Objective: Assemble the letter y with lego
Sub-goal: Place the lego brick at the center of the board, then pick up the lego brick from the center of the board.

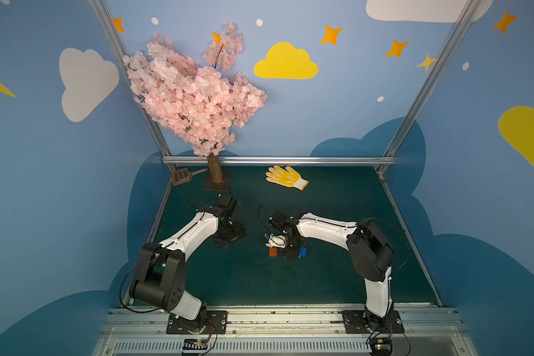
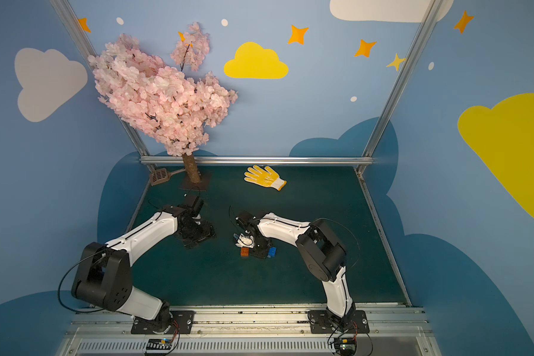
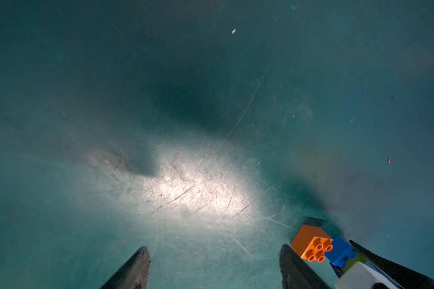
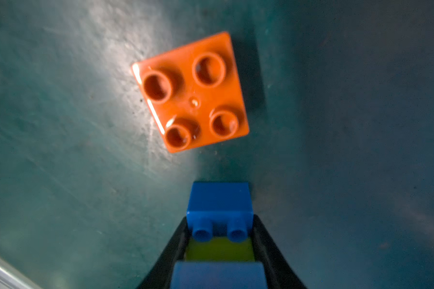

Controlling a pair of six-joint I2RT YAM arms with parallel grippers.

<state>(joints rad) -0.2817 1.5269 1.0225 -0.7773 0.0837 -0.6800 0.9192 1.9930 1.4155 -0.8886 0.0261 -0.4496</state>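
Left of centre on the tabletop [image 1: 336,277], the left hand [image 1: 228,240] hangs low over bare surface, its fingers [image 3: 135,270] spread wide with nothing between them; it takes no part in the step shown. Next to the right lies the orange brick [image 4: 191,92], loose, studs upward, and turned at an angle to the bricks nearby. Just beside it, and not touching it, the right hand [image 4: 220,219] points downward and pinches the part-built letter y [image 4: 219,254] from both sides. A dark blue brick [image 4: 219,200] forms the free end nearest the tabletop, a lime green brick [image 4: 208,247] sits behind it, and a light blue brick [image 4: 219,274] follows nearest the wrist. Any further parts of the build are hidden by the hand; in both top views only a blue patch [image 1: 303,251] shows on its right side. Step in hand, as judged from this arrangement: adding the orange brick as the foot of the stem, a member not yet joined. The next move would seem to call for carrying the held bricks sideways until the dark blue end stands squarely over the orange studs. The wrist would then turn so that the two square outlines agree, before pressing straight down. The idle left hand could steady the orange brick, since a loose brick on a smooth tabletop is likely to slide or tip under an off-centre push.
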